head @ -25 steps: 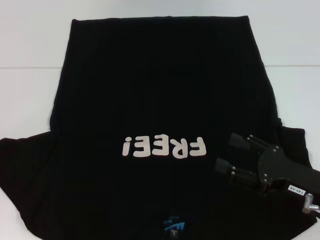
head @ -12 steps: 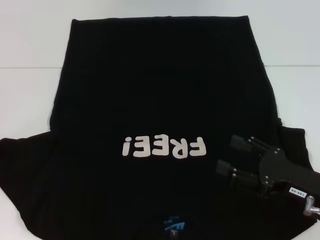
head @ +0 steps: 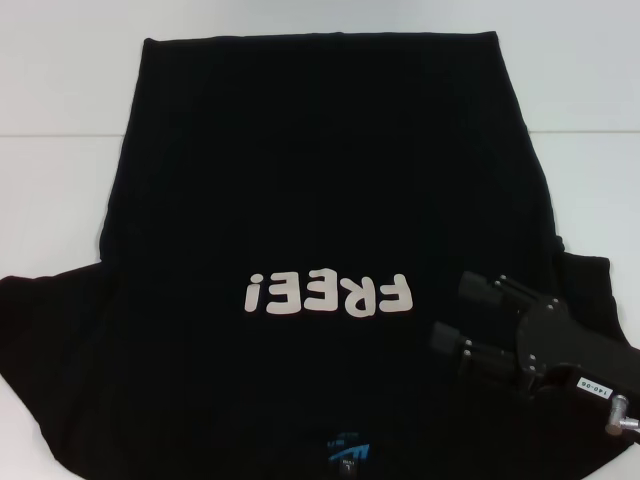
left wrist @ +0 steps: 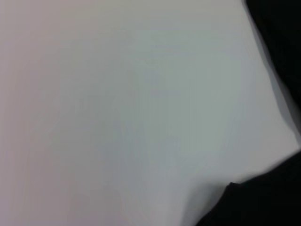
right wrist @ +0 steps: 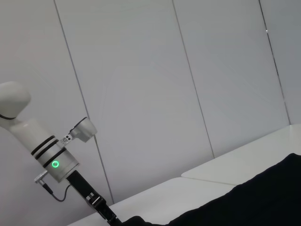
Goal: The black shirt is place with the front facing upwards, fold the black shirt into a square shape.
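The black shirt (head: pixel 320 160) lies spread flat on the white table (head: pixel 60 190), front up, its white "FREE!" letters (head: pixel 328 294) upside down from the head view. A small blue neck label (head: pixel 347 455) sits at the near edge. My right gripper (head: pixel 462 312) hovers over the shirt's near right part, just right of the letters, open with nothing between its fingers. The right wrist view shows the shirt (right wrist: pixel 254 197) low across the table and, farther off, my left arm (right wrist: pixel 51 155) with its gripper (right wrist: pixel 102 208) at the shirt's left edge. Black cloth (left wrist: pixel 277 33) borders the left wrist view.
White tabletop (left wrist: pixel 117 117) shows on both sides of the shirt and beyond its hem. A seam in the table (head: pixel 590 133) runs across behind the shirt's middle. A pale panelled wall (right wrist: pixel 155 84) stands past the table's left side.
My right gripper has stayed in place, still open. The shirt has not moved.
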Motion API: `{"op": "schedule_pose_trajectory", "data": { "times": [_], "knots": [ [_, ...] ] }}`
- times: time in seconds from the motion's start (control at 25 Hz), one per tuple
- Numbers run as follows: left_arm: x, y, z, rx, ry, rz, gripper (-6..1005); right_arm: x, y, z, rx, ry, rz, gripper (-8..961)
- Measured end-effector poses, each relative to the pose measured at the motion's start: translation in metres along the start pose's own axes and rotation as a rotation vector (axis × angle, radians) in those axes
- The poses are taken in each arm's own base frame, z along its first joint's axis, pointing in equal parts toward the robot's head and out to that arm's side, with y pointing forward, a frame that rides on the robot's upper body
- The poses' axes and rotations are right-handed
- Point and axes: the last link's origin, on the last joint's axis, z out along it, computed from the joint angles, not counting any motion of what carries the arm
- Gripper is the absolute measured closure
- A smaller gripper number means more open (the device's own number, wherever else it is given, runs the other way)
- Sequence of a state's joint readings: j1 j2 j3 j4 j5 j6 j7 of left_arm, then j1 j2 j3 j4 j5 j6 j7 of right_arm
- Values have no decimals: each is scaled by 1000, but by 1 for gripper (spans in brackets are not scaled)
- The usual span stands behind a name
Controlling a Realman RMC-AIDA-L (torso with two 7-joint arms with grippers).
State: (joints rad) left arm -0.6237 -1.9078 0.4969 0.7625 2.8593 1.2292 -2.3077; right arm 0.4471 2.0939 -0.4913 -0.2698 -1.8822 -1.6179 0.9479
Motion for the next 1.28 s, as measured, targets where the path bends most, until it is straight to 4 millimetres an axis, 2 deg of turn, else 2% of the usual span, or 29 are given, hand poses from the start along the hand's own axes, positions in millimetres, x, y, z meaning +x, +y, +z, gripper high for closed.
{"op": "schedule_pose_trajectory", "data": {
  "times": [0.64,1.0,1.28],
  "knots": [
    [5,10,-1,-46,-24,19,484,2,1,-3,9,-1,-5,58],
    [8,0,-6,-13,13,-2,481,1,0,-3,14,-6,-6,58],
    [7,0,-6,-15,8,12,338,1,0,-3,14,-8,-6,57]
  ]
}}
